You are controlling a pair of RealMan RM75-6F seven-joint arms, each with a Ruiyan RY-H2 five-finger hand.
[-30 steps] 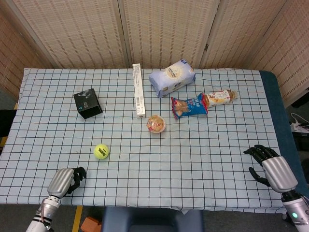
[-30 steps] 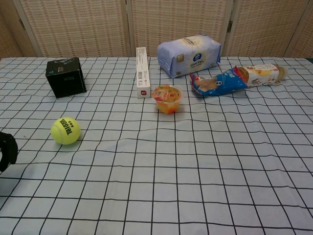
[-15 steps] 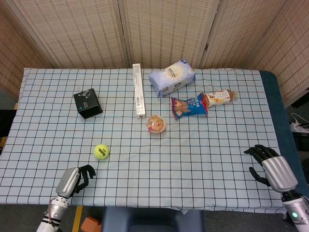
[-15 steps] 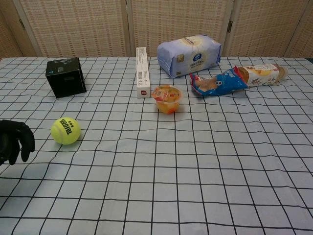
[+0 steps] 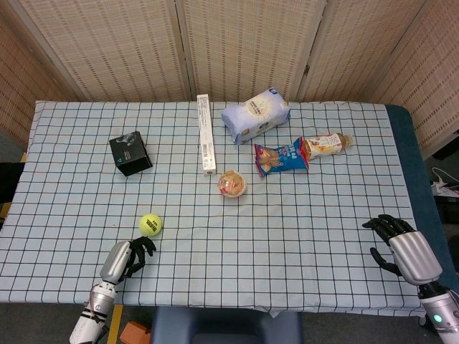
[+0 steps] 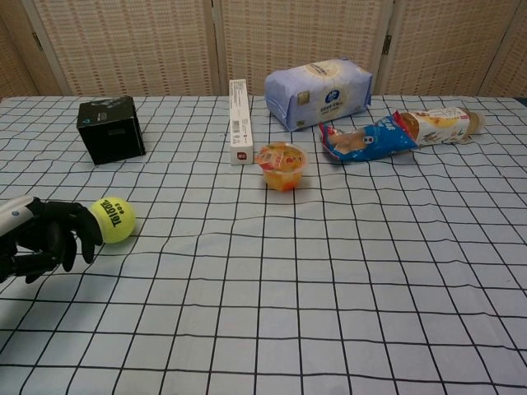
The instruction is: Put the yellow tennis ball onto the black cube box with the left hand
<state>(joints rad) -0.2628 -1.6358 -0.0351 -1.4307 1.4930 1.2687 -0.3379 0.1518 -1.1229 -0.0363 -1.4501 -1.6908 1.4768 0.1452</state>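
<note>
our left hand is right next to the ball on the table.

we see the table (image 5: 323,236) with its checked cloth, and folding screens (image 5: 244,50) behind it. at the back lies a big pale blue bag (image 5: 255,113). near it are a long white box (image 5: 206,134), a blue snack pack (image 5: 280,158) and a bottle (image 5: 326,144) on its side. the black box (image 5: 130,153) sits on the left, well apart from the ball. a small fruit cup (image 5: 232,183) stands in the middle. the yellow ball (image 5: 150,224) rests on the cloth at the front left. our left hand (image 5: 128,258) is just beside it, dark fingers (image 6: 78,229) curled, apart and holding nothing. we cannot tell if they touch the ball. our right hand (image 5: 401,247) hovers at the front right, fingers spread, holding nothing.
</note>
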